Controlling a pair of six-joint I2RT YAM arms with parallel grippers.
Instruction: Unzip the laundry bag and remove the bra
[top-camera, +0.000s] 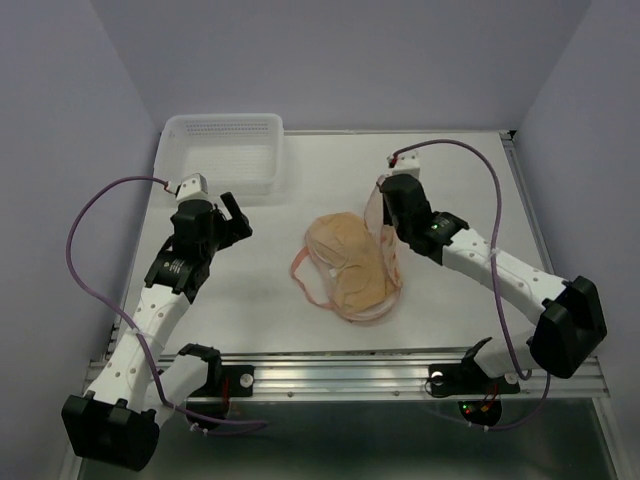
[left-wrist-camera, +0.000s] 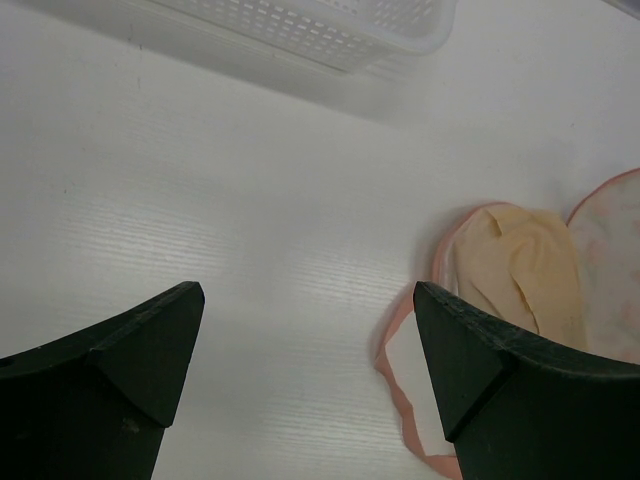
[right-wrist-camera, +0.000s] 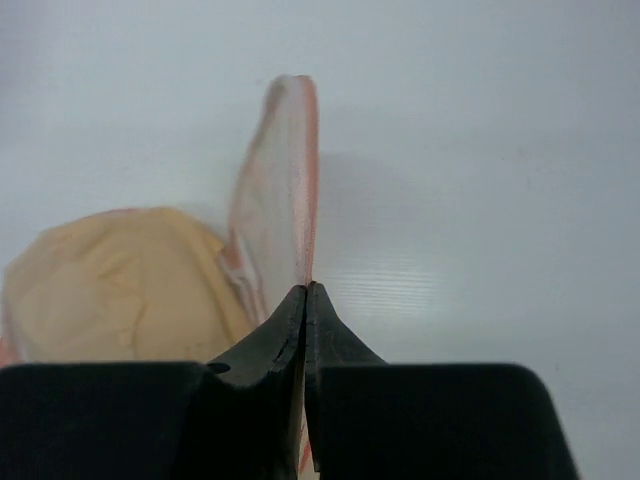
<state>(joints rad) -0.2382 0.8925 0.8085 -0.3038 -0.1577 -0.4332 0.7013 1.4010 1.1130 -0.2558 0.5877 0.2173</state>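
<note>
Shows the right gripper (right-wrist-camera: 306, 290) pinched shut on the upright flap of the laundry bag (right-wrist-camera: 285, 180), the bra (right-wrist-camera: 110, 270) lying exposed just left of its fingertips, and the left gripper (left-wrist-camera: 308, 292) spread wide above the table (left-wrist-camera: 200, 180), bag ahead-right, white basket (left-wrist-camera: 330, 35) farther ahead.

Table (top-camera: 250, 310): white, faintly ridged surface.
Far-left corner: white perforated basket (top-camera: 222, 150) resting on the table.
Centre: laundry bag (top-camera: 375, 310), open, with its lower half flat on the table and its flap raised on the right.
Inside the bag: beige bra (top-camera: 345, 262).
Left of the bag: pink strap loop (top-camera: 300, 278) lying on the surface.
</note>
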